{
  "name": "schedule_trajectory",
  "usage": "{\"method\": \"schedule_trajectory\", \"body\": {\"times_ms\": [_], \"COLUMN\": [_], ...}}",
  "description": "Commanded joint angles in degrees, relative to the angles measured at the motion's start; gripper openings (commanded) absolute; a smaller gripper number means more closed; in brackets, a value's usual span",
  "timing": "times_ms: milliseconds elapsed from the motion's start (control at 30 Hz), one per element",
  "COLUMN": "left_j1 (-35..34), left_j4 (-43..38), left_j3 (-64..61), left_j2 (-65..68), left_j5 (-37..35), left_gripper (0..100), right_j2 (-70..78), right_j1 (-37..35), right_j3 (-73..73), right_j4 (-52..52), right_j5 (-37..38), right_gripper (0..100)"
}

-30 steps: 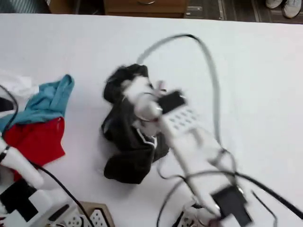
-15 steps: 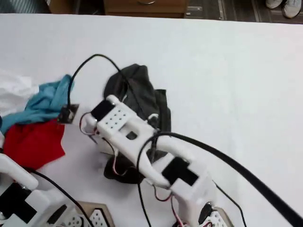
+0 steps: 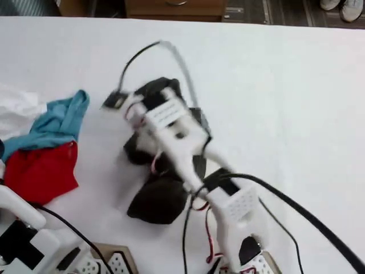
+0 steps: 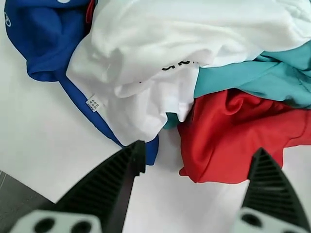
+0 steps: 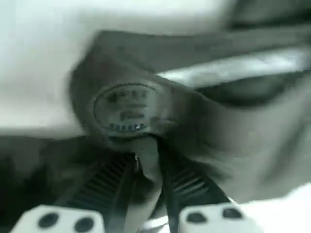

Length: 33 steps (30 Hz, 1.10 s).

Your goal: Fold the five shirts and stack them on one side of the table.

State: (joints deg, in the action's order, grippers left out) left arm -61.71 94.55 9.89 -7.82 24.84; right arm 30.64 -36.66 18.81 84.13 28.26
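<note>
Right end effector (image 5: 148, 162) is seen pressed together on a fold of the black shirt (image 3: 158, 200), with a ridge of dark cloth pinched between its fingers. The shirt is bunched near the middle of the surface (image 3: 296, 85), directly beneath this arm, so the cloth to be worked is in the grip itself and not off to any side. The crumpled mass is drawn out roughly from the far side toward the near edge, and this is judged to be its long axis. A pull along it would be expected to spread the cloth, a pull across it to bunch it further. The part of the garment held is the neck, by the printed label.

Left end effector (image 4: 197, 151) is held spread above the heap at the left side, where the red shirt (image 4: 233, 131), white shirt (image 4: 170, 43), blue shirt (image 4: 43, 39) and teal shirt (image 3: 60, 120) are piled touching one another. The black shirt lies apart from that heap and nearer the right arm.
</note>
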Motion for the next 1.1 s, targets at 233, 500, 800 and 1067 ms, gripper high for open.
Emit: {"method": "schedule_trajectory", "body": {"times_ms": [233, 500, 800, 1067], "left_j1": [3.78, 10.46, 28.04, 42.9], "left_j4": [-0.35, 1.67, 2.9, -3.08], "left_j3": [-0.04, -0.13, -0.13, -10.77], "left_j2": [-0.09, -0.09, 0.0, 0.0], "left_j5": [-0.09, -0.09, -0.09, -0.09], "left_gripper": [35, 35, 35, 35], "right_j2": [-8.66, -12.88, -13.05, -13.67], "right_j1": [13.49, 35.74, 51.12, 59.47], "right_j3": [22.07, 21.71, 13.27, 7.56], "right_j4": [12.97, 12.7, 12.7, 13.23], "right_j5": [0.53, 0.26, 0.62, 11.16], "right_gripper": [1.9, 2.1, 8.0, 31.0]}}
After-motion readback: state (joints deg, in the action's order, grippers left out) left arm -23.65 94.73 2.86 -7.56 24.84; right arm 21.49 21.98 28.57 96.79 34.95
